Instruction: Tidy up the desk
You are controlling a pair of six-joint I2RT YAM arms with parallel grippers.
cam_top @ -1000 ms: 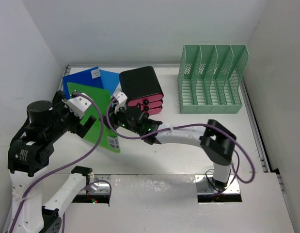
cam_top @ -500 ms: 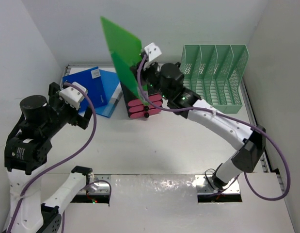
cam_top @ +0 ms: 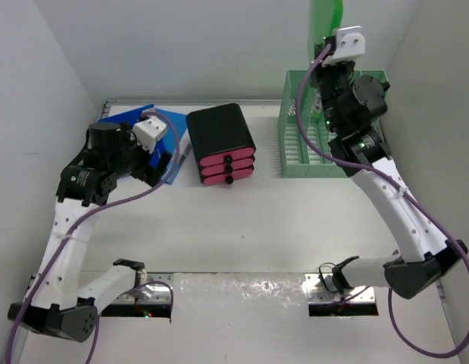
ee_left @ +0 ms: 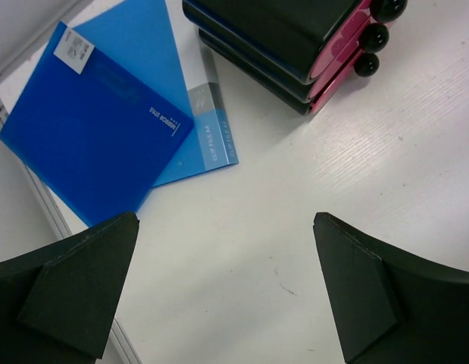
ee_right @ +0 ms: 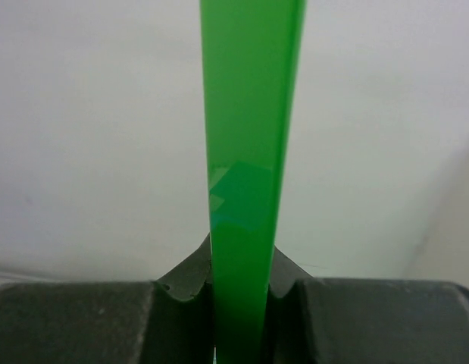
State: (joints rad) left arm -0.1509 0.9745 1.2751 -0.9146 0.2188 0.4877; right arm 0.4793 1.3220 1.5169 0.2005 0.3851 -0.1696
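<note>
You have two containers at the back of the desk (cam_top: pixel 279 220). The mint-green mesh file rack (cam_top: pixel 291 136) stands at the far right, its slots upright; your right arm crosses in front of most of it, so what the slots hold cannot be told. The black box (cam_top: pixel 221 140) sits left of the rack, well apart from it, with three pink drawers stacked at its front, all pushed in, each with a black knob, so their contents are hidden. Your right hand (ee_right: pixel 242 292) is raised high above the rack, clamped narrow on a green folder (ee_right: pixel 249 152). The folder is held upright and edge-on to the wrist camera, and its top runs out of the overhead view. Your left hand (ee_left: pixel 223 292) is spread wide and holds nothing; it hovers over bare desk near two blue folders (ee_left: pixel 90 144) at the far left. The darker folder lies on top of the lighter one, whose corner reaches almost to the black box. The desk itself is a large, flat, matte-white rectangle that lies under both arms and carries everything else in view. Thin silver rails run along its edges, and white walls close it in at the back and sides. Up close, the left wrist view shows a faint grain in the white surface.
</note>
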